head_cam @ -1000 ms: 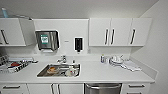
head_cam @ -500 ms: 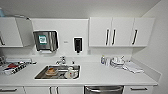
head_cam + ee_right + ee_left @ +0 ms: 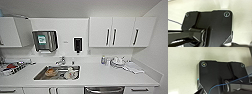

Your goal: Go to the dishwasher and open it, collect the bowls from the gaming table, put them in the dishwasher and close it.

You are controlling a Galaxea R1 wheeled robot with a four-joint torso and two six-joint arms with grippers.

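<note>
The dishwasher (image 3: 104, 90) sits closed at the near edge, under the white tabltop (image 3: 107, 75), right of the sink (image 3: 58, 73). Its steel door likely swings heavy and stiff; the top handle bar looks the best hold. Each end effector's opening cannot be told.

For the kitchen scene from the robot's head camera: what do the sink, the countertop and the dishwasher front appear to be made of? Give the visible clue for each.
Sink: probably stainless steel; grey basin with a metallic sheen.
Countertop: smooth white, possibly laminate or solid surface; the look cannot settle which.
Dishwasher: front looks like brushed stainless steel; a grey, reflective strip under the counter edge.
</note>
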